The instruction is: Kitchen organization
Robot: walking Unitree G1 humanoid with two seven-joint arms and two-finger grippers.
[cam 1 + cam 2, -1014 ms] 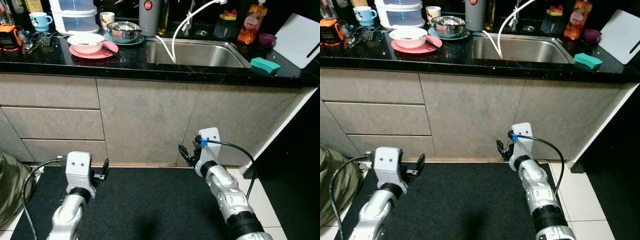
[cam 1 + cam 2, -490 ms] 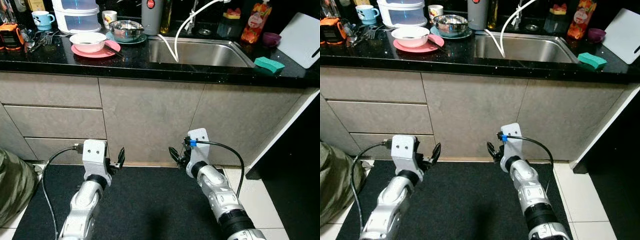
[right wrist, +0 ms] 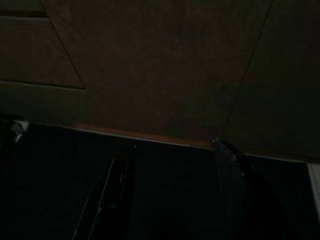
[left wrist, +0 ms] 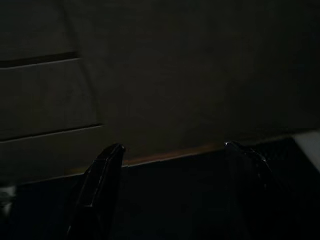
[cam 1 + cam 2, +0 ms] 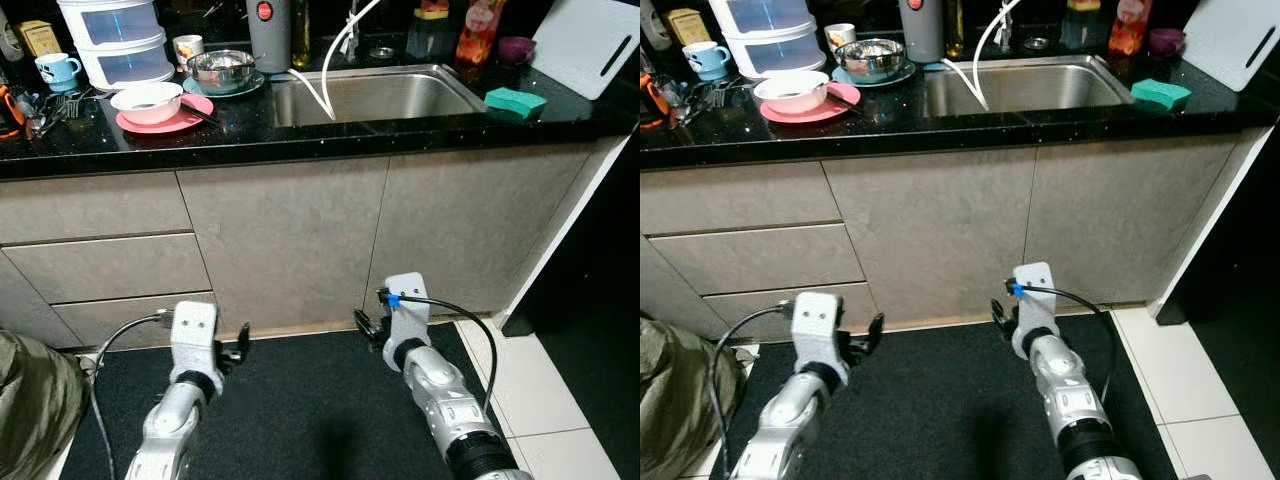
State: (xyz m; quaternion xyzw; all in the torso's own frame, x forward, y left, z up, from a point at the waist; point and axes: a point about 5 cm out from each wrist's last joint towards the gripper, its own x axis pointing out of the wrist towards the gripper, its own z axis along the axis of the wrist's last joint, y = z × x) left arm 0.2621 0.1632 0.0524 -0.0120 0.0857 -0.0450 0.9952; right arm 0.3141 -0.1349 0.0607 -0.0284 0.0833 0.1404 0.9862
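Observation:
A black stone counter (image 5: 300, 135) runs across the top of the eye views. On it stand a pale bowl (image 5: 146, 100) on a pink plate (image 5: 180, 120), a steel bowl (image 5: 221, 68) on a teal plate, and a steel sink (image 5: 375, 95) with a white hose (image 5: 325, 60) hanging into it. My left gripper (image 5: 240, 343) and right gripper (image 5: 366, 328) hang low in front of the grey cabinet doors (image 5: 280, 240), above a black mat (image 5: 300, 410). Both are open and hold nothing. The dark wrist views show the left gripper (image 4: 175, 147) and right gripper (image 3: 174, 145) facing the cabinet's base.
A green sponge (image 5: 515, 100) and a white cutting board (image 5: 585, 45) lie at the counter's right end. A stacked white container (image 5: 110, 40), a blue mug (image 5: 55, 68), a grey flask (image 5: 265, 30) and bottles line the back. Drawers (image 5: 95, 260) sit left; an olive bag (image 5: 30, 410) lies lower left.
The camera has moved, so the counter things sit further left in the picture. My left arm has swung inward towards the middle. Both grippers remain open and low.

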